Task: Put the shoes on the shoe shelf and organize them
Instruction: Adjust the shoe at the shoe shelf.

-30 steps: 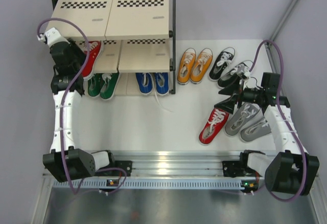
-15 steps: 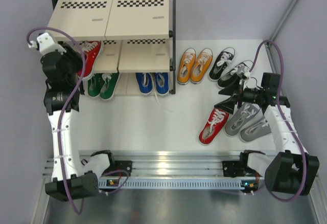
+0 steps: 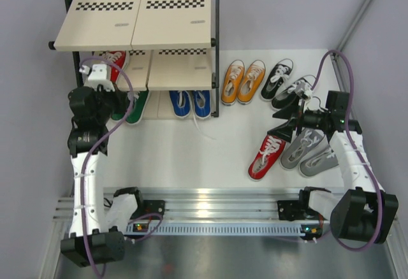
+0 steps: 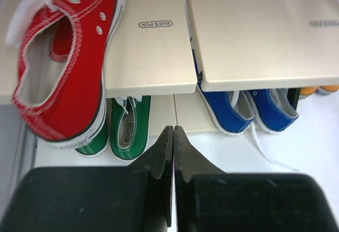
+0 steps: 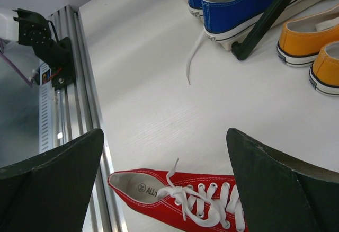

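Observation:
The shoe shelf (image 3: pixel 140 18) stands at the back left. One red shoe (image 4: pixel 63 68) lies on its middle board (image 4: pixel 153 57), heel over the front edge. The green pair (image 4: pixel 127 131) and blue pair (image 4: pixel 249 110) sit on the bottom tier. My left gripper (image 4: pixel 173 128) is shut and empty, in front of the shelf and pointing at the green pair (image 3: pixel 135 107). The other red shoe (image 3: pixel 266 157) lies on the table. My right gripper (image 5: pixel 163 132) hangs open above its toe (image 5: pixel 137 187). Orange (image 3: pixel 243 81), black (image 3: pixel 280 78) and grey (image 3: pixel 309 148) pairs lie on the table to the right.
The aluminium rail (image 3: pixel 210 196) with both arm bases runs along the near edge. A loose white lace (image 5: pixel 193 57) trails from the blue pair onto the table. The shelf's black leg (image 5: pixel 265 20) stands between the blue and orange shoes. Walls close in on both sides.
My left arm has drawn back from the shelf's left end toward the near side, and its jaws have closed. The red shoe stays on the middle board. The right arm has not moved.

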Robot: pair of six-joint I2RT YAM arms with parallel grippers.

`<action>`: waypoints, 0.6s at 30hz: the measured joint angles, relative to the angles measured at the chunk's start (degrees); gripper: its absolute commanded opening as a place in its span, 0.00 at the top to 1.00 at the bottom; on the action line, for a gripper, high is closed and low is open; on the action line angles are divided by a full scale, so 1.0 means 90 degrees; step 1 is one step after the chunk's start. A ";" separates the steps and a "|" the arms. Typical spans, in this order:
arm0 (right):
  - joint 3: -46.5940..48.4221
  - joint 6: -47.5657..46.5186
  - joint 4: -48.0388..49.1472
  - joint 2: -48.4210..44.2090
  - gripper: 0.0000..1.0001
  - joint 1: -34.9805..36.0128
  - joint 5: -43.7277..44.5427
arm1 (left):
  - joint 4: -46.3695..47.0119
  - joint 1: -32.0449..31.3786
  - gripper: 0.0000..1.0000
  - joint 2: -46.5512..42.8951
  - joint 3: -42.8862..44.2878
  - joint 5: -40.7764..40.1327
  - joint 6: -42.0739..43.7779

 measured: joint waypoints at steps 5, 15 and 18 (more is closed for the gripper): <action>0.0000 -0.0078 -0.0034 0.0000 0.01 0.0000 -0.0002 | 0.0369 -0.0219 1.00 0.0529 -0.0056 0.0085 0.0801; 0.0005 -0.0270 -0.0243 0.0000 0.01 -0.0002 -0.0005 | 0.1161 -0.0389 1.00 0.0287 -0.0787 -0.0529 0.1428; 0.0007 -0.0318 -0.0306 0.0002 0.01 -0.0002 -0.0010 | 0.1161 -0.0393 1.00 -0.0406 -0.1275 -0.0918 0.1307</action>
